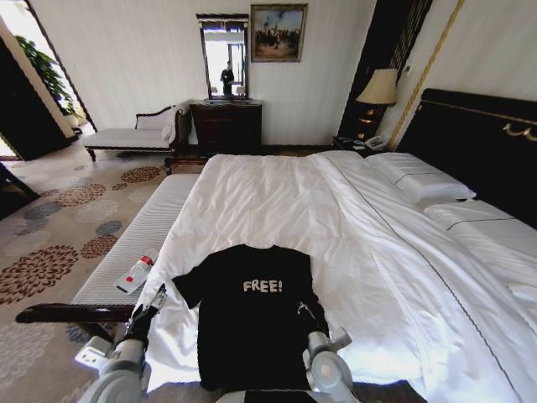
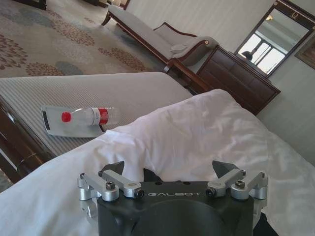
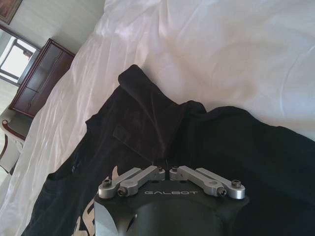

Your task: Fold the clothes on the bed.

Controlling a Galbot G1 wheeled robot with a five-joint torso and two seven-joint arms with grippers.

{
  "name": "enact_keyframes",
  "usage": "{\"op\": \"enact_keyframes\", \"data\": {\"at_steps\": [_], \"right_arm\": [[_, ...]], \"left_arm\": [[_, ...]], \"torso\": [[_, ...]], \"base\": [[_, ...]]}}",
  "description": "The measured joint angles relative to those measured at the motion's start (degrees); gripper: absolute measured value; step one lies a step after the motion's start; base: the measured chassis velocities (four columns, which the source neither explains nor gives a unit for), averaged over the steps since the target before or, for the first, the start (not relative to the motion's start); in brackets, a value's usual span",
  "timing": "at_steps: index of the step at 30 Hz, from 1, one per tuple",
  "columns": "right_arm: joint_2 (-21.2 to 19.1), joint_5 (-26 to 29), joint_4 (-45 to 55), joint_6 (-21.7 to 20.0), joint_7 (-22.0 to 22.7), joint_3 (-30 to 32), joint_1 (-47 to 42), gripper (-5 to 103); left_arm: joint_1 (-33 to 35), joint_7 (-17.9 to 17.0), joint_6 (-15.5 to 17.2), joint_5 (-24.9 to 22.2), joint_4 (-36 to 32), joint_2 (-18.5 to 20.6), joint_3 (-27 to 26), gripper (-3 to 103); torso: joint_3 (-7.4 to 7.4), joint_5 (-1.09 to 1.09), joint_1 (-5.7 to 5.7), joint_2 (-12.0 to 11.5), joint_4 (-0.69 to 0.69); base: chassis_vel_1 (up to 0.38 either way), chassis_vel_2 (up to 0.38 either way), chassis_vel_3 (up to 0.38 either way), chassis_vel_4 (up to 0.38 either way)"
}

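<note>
The clothes [image 1: 252, 323], a black T-shirt with white "FREE!" lettering, lie flat near the front edge of the bed [image 1: 352, 218], which has a white duvet. My left gripper [image 1: 156, 297] hangs open just beyond the shirt's left sleeve. In the left wrist view the left gripper [image 2: 168, 169] has its fingers [image 2: 114, 169] spread wide over the duvet [image 2: 197, 132]. My right gripper [image 1: 307, 312] is at the shirt's right sleeve. The right wrist view shows the right gripper [image 3: 167, 164] shut, with the black cloth [image 3: 147, 118] bunched up at its tips.
A long bench with a pale cushion [image 1: 138, 235] runs along the bed's left side, carrying a red-capped bottle [image 1: 139, 268] on a white pouch [image 2: 69, 125]. Pillows [image 1: 419, 180] lie by the dark headboard on the right. A chaise [image 1: 134, 134] and a dresser [image 1: 226, 126] stand at the far wall.
</note>
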Motion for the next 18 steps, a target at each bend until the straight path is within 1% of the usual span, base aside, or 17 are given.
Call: {"op": "enact_keyframes", "data": {"at_steps": [5, 7, 9, 12, 13, 14, 16, 18], "right_arm": [[-0.1, -1.1, -0.8, 0.1, 0.0, 0.0, 0.2, 0], [0.0, -2.2, -0.9, 0.6, -0.8, 0.0, 0.3, 11], [0.0, -2.7, -0.8, 0.9, -1.6, 0.0, 0.2, 11], [-0.1, -4.9, 1.1, 2.0, -5.0, -0.3, -0.4, 28], [-0.2, -5.6, 2.0, 2.4, -6.9, -0.7, -0.5, 33], [-0.2, -5.7, 2.5, 2.6, -8.1, -1.1, -0.3, 38], [-0.3, -5.4, 2.8, 2.6, -8.8, -1.7, 0.4, 38], [-0.5, -3.3, 2.0, 2.2, -9.7, -2.9, 3.1, 49]], "left_arm": [[0.1, 0.1, -0.1, 0.1, 0.0, -0.2, 0.0, 100], [0.2, 0.1, -0.2, 0.3, 0.1, -0.3, 0.0, 100], [0.2, 0.2, -0.2, 0.4, 0.1, -0.4, 0.0, 100], [0.1, 0.2, -0.2, 0.5, 0.4, -0.5, 0.0, 100], [0.1, 0.2, -0.2, 0.5, 0.5, -0.5, 0.0, 100], [0.0, 0.2, -0.2, 0.7, 0.6, -0.6, 0.0, 100], [0.0, 0.2, -0.2, 0.8, 0.7, -0.6, 0.1, 100], [-0.2, 0.2, -0.2, 1.0, 0.9, -0.6, 0.2, 100]], "torso": [[0.0, 0.0, 0.0, 0.0, 0.0], [0.0, 0.0, 0.0, 0.0, 0.0], [0.0, 0.0, 0.0, 0.0, 0.0], [0.0, 0.0, 0.0, 0.0, 0.0], [0.0, 0.0, 0.0, 0.0, 0.0], [0.0, -0.01, 0.0, 0.0, -0.01], [0.0, -0.01, -0.01, 0.0, -0.01], [0.0, -0.01, -0.01, 0.0, 0.01]], "base": [[0.0, 0.0, 0.0, 0.0], [0.0, 0.0, 0.0, 0.0], [0.0, 0.0, 0.0, 0.0], [0.0, 0.0, 0.0, 0.0], [0.0, 0.0, 0.0, 0.0], [0.0, 0.0, 0.0, 0.0], [0.0, 0.0, 0.0, 0.0], [0.0, 0.0, 0.0, 0.0]]}}
